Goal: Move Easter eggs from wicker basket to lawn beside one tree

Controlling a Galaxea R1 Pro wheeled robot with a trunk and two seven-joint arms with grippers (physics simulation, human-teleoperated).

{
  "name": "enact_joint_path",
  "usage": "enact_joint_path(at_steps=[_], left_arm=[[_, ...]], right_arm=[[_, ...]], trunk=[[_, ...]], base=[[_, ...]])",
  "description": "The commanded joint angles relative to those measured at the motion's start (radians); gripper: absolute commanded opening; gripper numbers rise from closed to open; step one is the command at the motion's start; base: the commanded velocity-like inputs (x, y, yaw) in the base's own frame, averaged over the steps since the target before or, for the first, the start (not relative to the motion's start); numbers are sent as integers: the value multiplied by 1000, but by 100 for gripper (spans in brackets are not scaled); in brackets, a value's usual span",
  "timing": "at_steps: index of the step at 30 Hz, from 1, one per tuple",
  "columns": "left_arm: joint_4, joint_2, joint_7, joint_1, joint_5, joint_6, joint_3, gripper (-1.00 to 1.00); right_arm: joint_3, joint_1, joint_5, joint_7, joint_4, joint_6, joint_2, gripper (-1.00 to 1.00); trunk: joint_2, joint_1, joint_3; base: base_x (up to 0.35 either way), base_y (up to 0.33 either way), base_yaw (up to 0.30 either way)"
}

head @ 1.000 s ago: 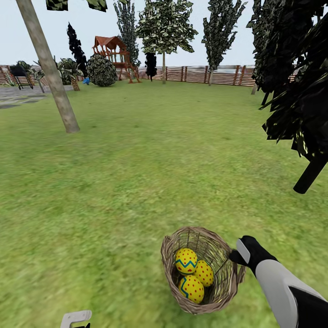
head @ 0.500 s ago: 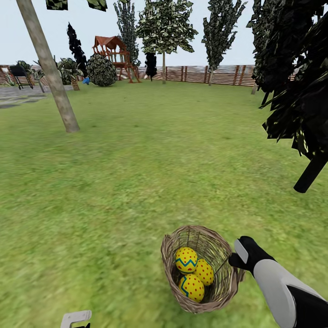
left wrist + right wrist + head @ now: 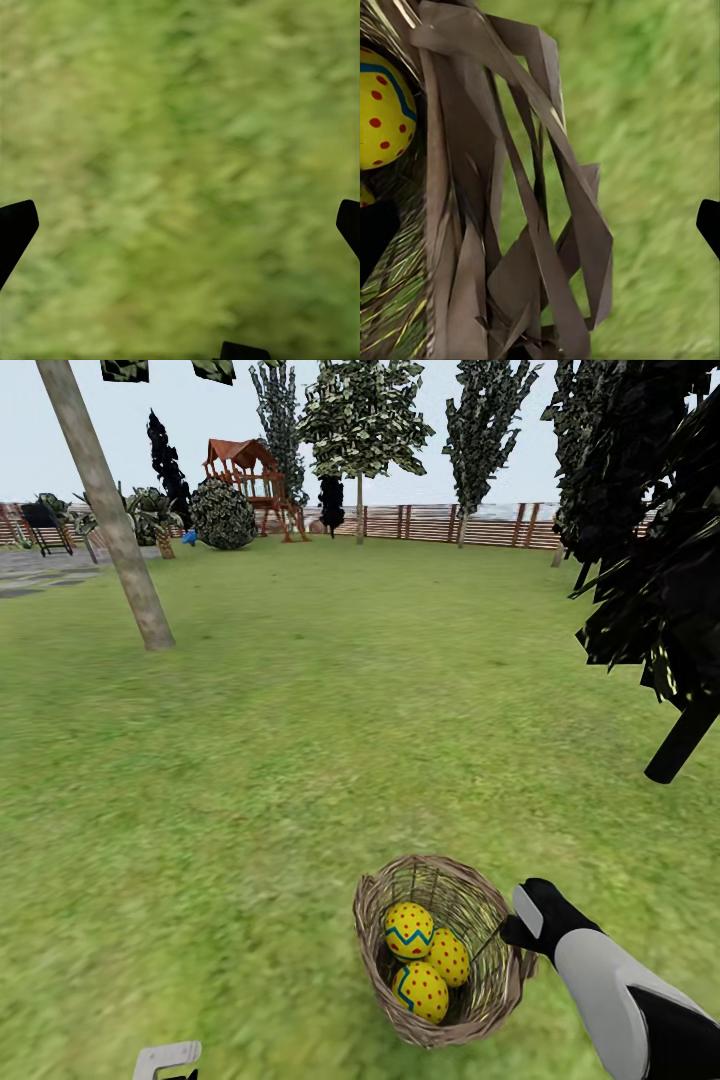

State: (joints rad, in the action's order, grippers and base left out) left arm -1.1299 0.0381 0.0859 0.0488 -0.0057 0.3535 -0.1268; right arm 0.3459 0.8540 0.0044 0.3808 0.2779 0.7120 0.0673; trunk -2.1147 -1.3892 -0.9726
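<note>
The right gripper [image 3: 512, 926] is right beside the wicker basket [image 3: 500, 980]; the lowest egg [image 3: 364, 196] is cut off.

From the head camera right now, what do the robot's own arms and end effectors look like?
The right arm has a smooth light-grey forearm shell with a black segment nearer the body. Its wrist is black with a pale grey panel, ending in the black right end effector. A light-grey bracket-shaped piece of the left end effector shows. No cables or markings show.

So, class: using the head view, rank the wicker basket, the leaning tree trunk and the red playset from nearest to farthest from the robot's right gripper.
1. wicker basket, right beside the right gripper.
2. leaning tree trunk, upper left across the lawn.
3. red playset, far back by the fence.
</note>
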Motion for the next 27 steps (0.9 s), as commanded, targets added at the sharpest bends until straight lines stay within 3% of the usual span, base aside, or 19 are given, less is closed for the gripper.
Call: enact_joint_path(at_steps=[1, 14, 27], left_arm=[[-2, 0, 3, 0, 0, 5, 1, 100], [-2, 0, 3, 0, 0, 7, 3, 100], [-2, 0, 3, 0, -1, 6, 3, 100]], right_arm=[[4, 0, 0, 3, 1, 4, -1, -100], [4, 0, 0, 3, 1, -5, -16, -100], [4, 0, 0, 3, 1, -5, -26, -100]], trunk=[[0, 0, -1], [0, 0, -1], [91, 50, 40]], base=[[0, 0, 0], [0, 0, 0], [0, 0, 0]])
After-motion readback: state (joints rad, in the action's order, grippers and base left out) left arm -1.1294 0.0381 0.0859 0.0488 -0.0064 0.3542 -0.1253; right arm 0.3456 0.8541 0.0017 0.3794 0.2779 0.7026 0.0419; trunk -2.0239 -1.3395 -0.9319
